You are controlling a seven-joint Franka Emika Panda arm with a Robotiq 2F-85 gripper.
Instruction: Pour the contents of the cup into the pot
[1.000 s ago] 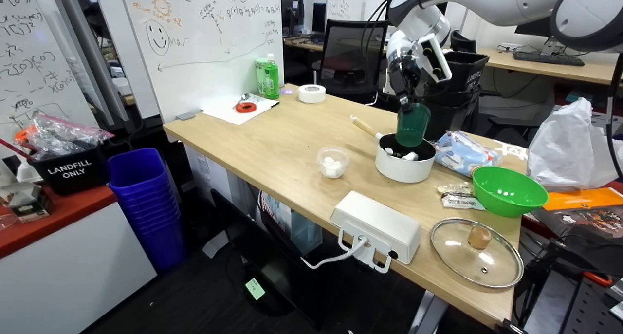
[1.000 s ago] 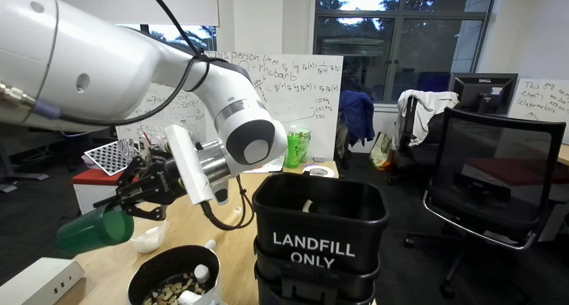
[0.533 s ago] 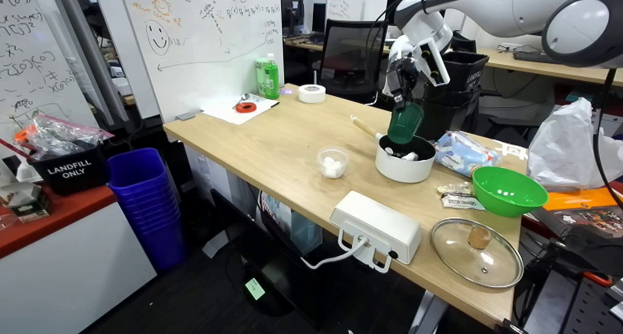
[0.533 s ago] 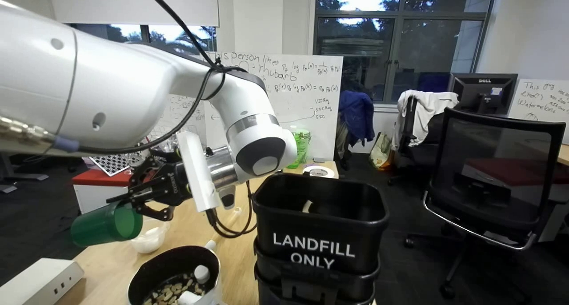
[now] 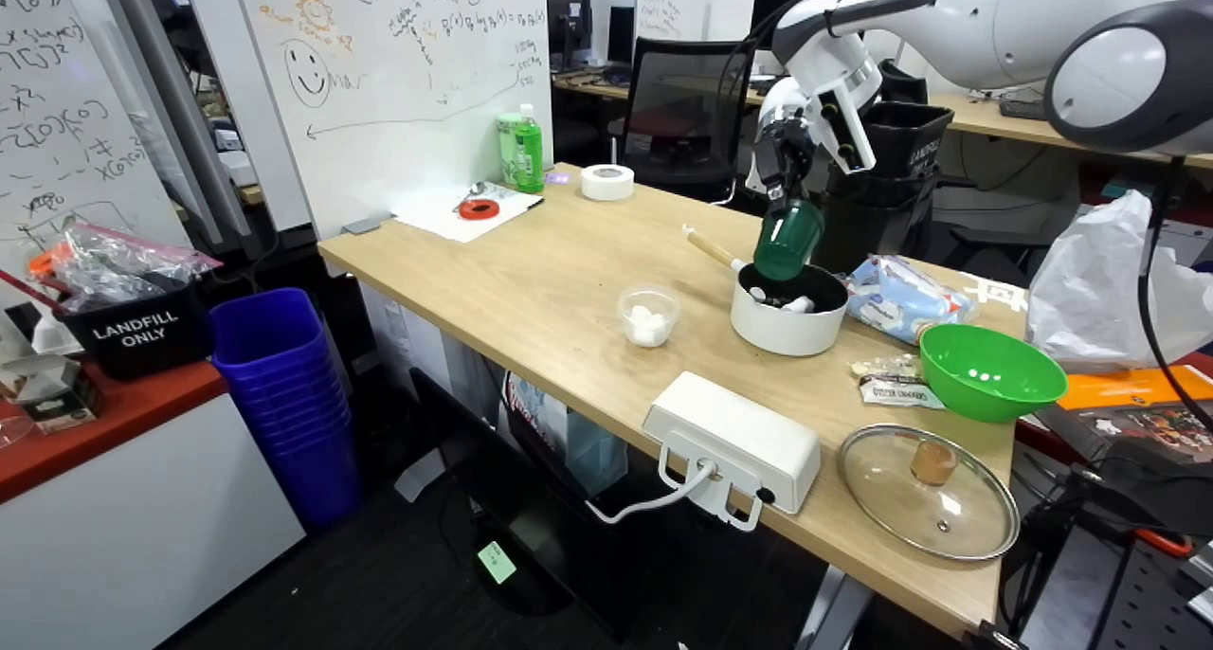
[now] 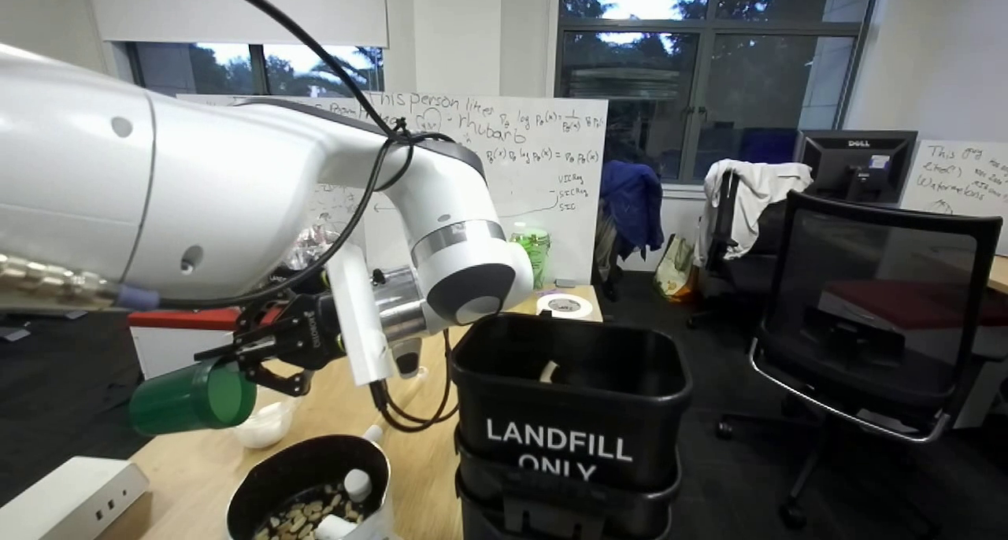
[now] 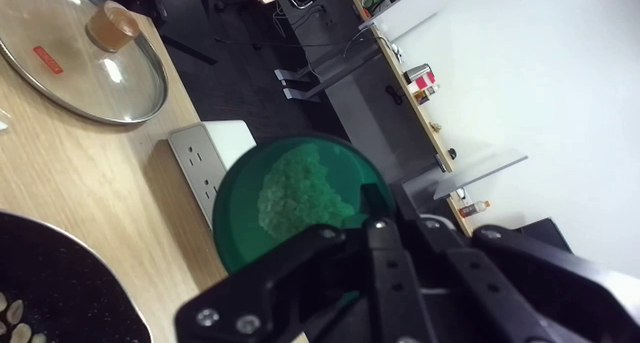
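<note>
The cup [image 6: 193, 398] is hanging in mid-air nr the pot [image 5: 785, 330], above rim height, lying almost on its side w/ its mouth facing back twd the arm [image 6: 220, 178]. A pale grainy heap [image 7: 300, 198] is showing inside, tinted green. Can't tell whether any of the cup is hanging directly over the pot's opening. The gripper [image 7: 386, 200] is pinching the cup's wall at the rim, jaws narrow, just that thin wall btwn them. The arm is holding both up.

The pot is standing on the table [image 5: 531, 271], handle [image 5: 713, 248] pointing off across it. Inside, pale flat bits [image 6: 303, 518] are covering part of the dark bottom, w/ white lumps [image 6: 357, 485] sitting among them.

Nr it, a clear tub [image 5: 669, 311] is holding white balls [image 5: 648, 330]; a lt-blue pack [image 5: 905, 297] is lying just beside the pot, opp. side from the tub. A packet [image 5: 898, 385] is lying right by the green bowl [image 5: 1004, 399]. The outlet box [image 5: 730, 437] is sitting at the table's edge, w/ the glass lid [image 5: 929, 498] lying close by, knob [image 5: 934, 462] up.

Twd the far end, a white tape roll [image 5: 606, 190] is resting flat; red tape [image 5: 479, 215] is lying on paper [image 5: 441, 222], & a green bottle [image 5: 529, 157] is standing nr the whiteboard [image 5: 398, 72]. Beside the table, black bins [image 6: 571, 414] marked LANDFILL ONLY are standing stacked, & a mesh chair [image 6: 874, 280] is standing apart from them.
</note>
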